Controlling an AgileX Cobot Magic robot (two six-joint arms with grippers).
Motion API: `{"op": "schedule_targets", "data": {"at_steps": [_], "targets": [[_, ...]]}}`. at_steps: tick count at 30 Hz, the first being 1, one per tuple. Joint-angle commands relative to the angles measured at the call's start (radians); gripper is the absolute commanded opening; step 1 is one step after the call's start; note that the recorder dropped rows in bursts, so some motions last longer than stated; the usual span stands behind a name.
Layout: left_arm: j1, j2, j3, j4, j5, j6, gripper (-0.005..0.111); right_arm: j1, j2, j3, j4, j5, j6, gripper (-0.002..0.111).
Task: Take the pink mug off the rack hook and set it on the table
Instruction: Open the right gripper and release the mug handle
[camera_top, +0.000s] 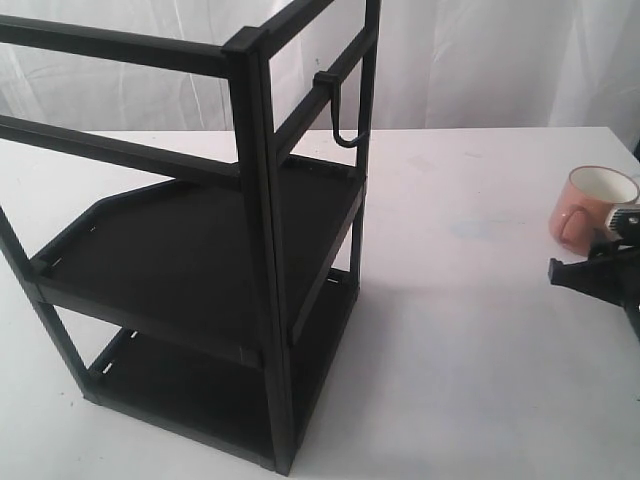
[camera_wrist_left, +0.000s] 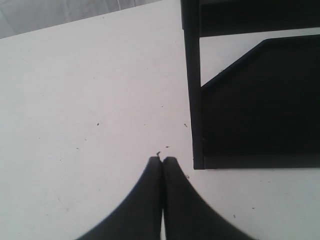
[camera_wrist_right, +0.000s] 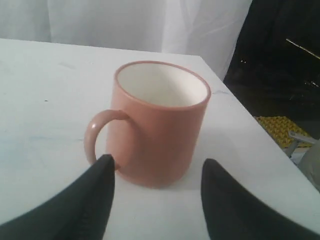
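Observation:
The pink mug (camera_top: 590, 205) (camera_wrist_right: 160, 122) stands upright on the white table (camera_top: 470, 330) at the far right, its white inside showing and its handle turned toward the rack side. My right gripper (camera_top: 600, 262) (camera_wrist_right: 157, 167) is open just in front of the mug, with its fingers apart from it and nothing between them. The rack hook (camera_top: 338, 112) hangs bare from the upper rail of the black rack (camera_top: 250, 260). My left gripper (camera_wrist_left: 163, 161) is shut and holds nothing; it hovers over the table beside the rack's corner post (camera_wrist_left: 192, 85).
The black rack fills the left and middle of the exterior view with two dark shelves (camera_top: 190, 250). The table's right edge (camera_wrist_right: 255, 125) runs close behind the mug, with dark clutter (camera_wrist_right: 280, 65) beyond it. A white curtain (camera_top: 480, 60) hangs at the back.

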Motion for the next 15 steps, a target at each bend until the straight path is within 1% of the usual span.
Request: {"op": "schedule_targets", "data": {"at_steps": [1,6,10,15], "targets": [[0.001,-0.005,0.004,-0.003,0.0,0.003,0.0,0.001,-0.097,0.076,0.007,-0.003,0.046,0.05],[0.001,-0.005,0.004,-0.003,0.0,0.003,0.0,0.01,-0.244,0.135,0.001,-0.003,0.088,0.05],[0.001,-0.005,0.004,-0.003,0.0,0.003,0.0,0.028,-0.416,0.142,-0.007,-0.003,0.152,0.05],[0.001,-0.005,0.004,-0.003,0.0,0.003,0.0,0.031,-0.669,0.128,-0.069,0.002,0.111,0.05]]}}
